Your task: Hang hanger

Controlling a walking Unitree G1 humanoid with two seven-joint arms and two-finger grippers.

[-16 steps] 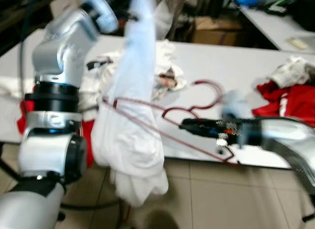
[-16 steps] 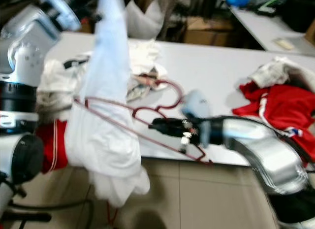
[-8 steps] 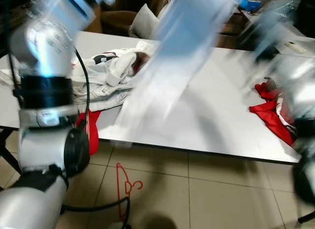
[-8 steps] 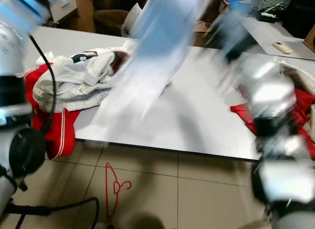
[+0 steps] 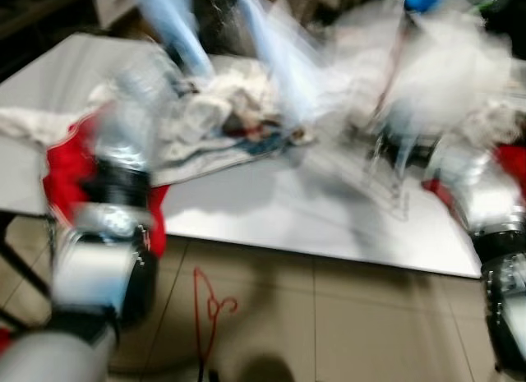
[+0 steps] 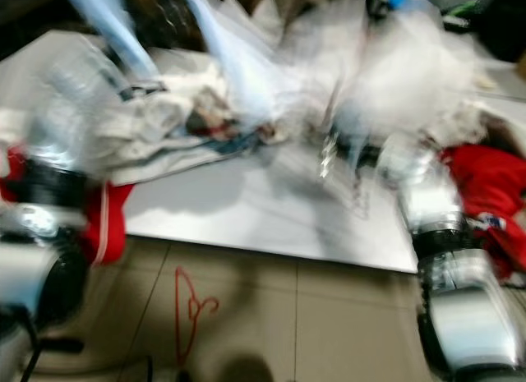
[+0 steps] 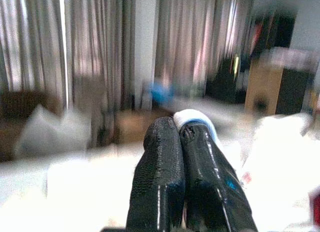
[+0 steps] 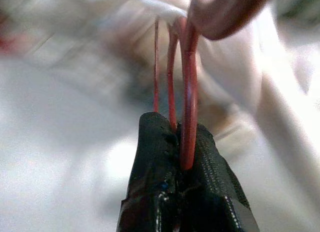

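Observation:
In the right wrist view my right gripper (image 8: 180, 142) is shut on the thin wire of the red hanger (image 8: 188, 87), whose hook curls above the fingertips against white cloth. In the left wrist view my left gripper (image 7: 180, 137) is shut, with a fold of the white garment (image 7: 196, 118) pinched at its tip. The eye views are heavily blurred. There the white garment (image 5: 275, 62) streaks above the table between my left arm (image 5: 115, 193) and my right arm (image 5: 472, 189).
A white table (image 5: 271, 209) carries a pile of white and red clothes (image 5: 214, 119) at the left and a red garment (image 6: 485, 185) at the right. Another red hanger (image 5: 207, 308) lies on the tiled floor before the table's front edge.
Both arms are moving fast and much of every view is smeared. The hanger and garment have shifted with both arms.

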